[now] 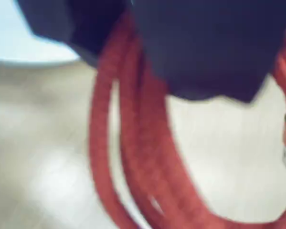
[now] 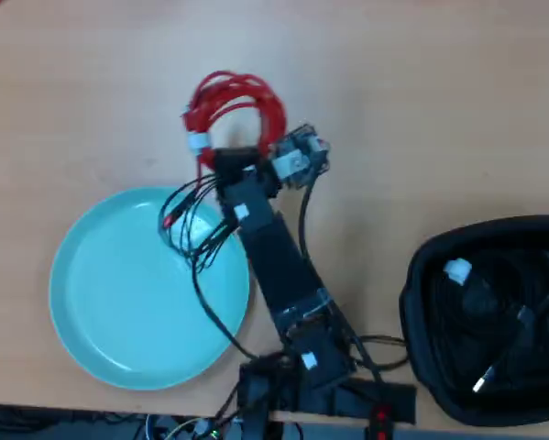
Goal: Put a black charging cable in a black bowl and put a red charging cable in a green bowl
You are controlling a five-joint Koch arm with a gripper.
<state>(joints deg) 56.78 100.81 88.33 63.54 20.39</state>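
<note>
Overhead view: you see the arm reaching from the bottom edge up the wooden surface [image 2: 421, 92], with the hand [image 2: 235, 158] at the lower edge of the red charging cable [image 2: 230, 99]. The red coil, with its white band tie on the left side, sits beyond the top rim of the green bowl [image 2: 118, 312] and does not overlap it. The arm's own black wiring crosses the upper right part of that bowl. At the right edge of this view, the black bowl [image 2: 430, 284] contains the black charging cable [image 2: 494, 312] (white band tie and a silver plug end are visible inside it).

In the wrist view, the dark hand [image 1: 200, 67] fills the top of the frame, and the loops of the red charging cable [image 1: 147, 157] emerge from under it and hang below, over the pale surface [image 1: 37, 167]. The hand is clamped on the coil; the picture is blurred, so you cannot judge the jaw gap. A pale edge of the green bowl [image 1: 14, 43] shows at the upper left.
</note>
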